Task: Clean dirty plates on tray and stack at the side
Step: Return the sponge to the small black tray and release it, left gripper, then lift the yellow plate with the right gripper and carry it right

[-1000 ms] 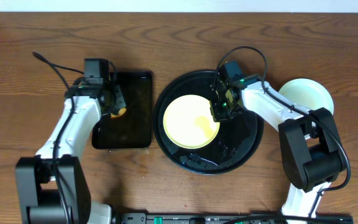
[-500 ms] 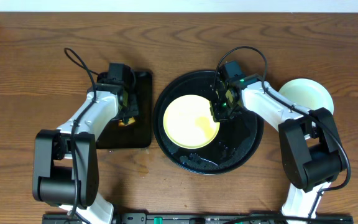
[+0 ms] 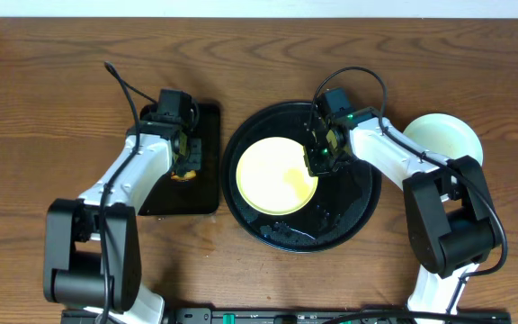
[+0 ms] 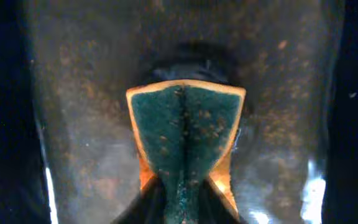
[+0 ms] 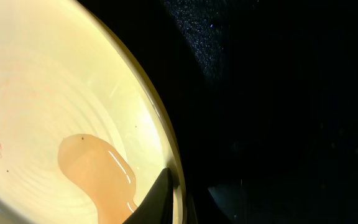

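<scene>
One pale yellow round plastic plate (image 3: 272, 178) lies inside the large round black tray (image 3: 353, 216), towards its left half, and the right pincer (image 3: 318, 162) sits at the plate's right edge. In the right wrist view the plate's (image 5: 55, 87) rim runs between the two dark fingers (image 5: 159, 198), one over the inner side and one outside, so the pincer is pinching the rim; a translucent brownish smear (image 5: 95, 168) lies on the plate just inside that spot, and the wet tray floor (image 5: 278, 112) shows beyond the rim. A pale mint round plate (image 3: 445, 138) rests on the brown wooden worktop (image 3: 52, 90) just right of the tray, behind the right arm; whether more than one is stacked there cannot be told. Well apart on the left, the left pincer (image 3: 185, 164) is over the smaller rectangular black tray (image 3: 203, 193) and is clamped on a green-faced orange sponge (image 4: 185, 130), squeezed so that it folds along its middle, with its far end against the wet, brown-speckled floor of that tray (image 4: 73, 124).
</scene>
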`<state>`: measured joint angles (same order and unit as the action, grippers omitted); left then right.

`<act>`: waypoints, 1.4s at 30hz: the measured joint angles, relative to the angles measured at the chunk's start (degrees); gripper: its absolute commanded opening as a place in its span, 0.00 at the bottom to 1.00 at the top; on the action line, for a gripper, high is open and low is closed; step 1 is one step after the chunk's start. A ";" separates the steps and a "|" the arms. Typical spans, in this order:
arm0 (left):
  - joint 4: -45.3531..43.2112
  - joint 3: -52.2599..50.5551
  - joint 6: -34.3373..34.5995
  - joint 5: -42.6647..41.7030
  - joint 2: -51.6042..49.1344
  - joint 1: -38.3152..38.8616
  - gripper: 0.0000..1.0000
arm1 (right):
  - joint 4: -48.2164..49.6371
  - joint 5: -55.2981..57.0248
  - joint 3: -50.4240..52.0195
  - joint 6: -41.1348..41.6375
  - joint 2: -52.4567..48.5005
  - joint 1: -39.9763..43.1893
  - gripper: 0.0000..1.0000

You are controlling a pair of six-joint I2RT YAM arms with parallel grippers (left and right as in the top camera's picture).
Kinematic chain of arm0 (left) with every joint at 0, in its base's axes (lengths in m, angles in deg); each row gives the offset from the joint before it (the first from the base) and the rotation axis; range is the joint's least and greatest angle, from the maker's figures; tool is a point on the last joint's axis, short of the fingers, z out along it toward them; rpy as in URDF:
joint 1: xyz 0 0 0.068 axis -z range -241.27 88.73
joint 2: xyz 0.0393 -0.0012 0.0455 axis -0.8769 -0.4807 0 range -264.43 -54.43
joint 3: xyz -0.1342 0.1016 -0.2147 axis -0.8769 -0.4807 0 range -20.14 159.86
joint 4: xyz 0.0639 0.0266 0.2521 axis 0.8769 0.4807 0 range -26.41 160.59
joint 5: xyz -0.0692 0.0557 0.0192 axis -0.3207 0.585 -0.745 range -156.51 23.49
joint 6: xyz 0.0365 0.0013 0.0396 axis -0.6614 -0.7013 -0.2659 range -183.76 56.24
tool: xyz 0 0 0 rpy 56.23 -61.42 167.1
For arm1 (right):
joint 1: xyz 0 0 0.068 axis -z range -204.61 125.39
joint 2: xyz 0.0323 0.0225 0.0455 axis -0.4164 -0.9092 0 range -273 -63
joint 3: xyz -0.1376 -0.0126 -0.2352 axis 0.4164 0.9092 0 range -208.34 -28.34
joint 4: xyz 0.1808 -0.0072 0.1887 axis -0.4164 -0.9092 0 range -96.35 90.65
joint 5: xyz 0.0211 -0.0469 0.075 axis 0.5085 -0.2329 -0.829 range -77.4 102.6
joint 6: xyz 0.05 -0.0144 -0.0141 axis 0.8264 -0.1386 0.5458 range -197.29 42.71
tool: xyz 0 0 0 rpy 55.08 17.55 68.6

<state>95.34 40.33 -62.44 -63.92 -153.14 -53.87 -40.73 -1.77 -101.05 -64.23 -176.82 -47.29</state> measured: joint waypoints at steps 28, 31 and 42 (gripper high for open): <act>8.68 0.00 4.55 -0.50 17.53 0.02 0.59 | 0.17 -0.15 -0.04 0.17 0.13 0.04 0.01; 11.28 0.00 5.81 -0.55 18.93 0.02 0.59 | 0.22 -0.13 -0.04 0.17 0.22 0.04 0.01; 13.46 0.00 6.62 -0.72 19.43 0.02 0.59 | -0.39 7.89 0.50 0.15 8.48 0.33 0.01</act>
<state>108.80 40.33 -55.81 -64.64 -133.71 -53.85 -41.13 6.12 -100.55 -64.07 -168.34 -46.96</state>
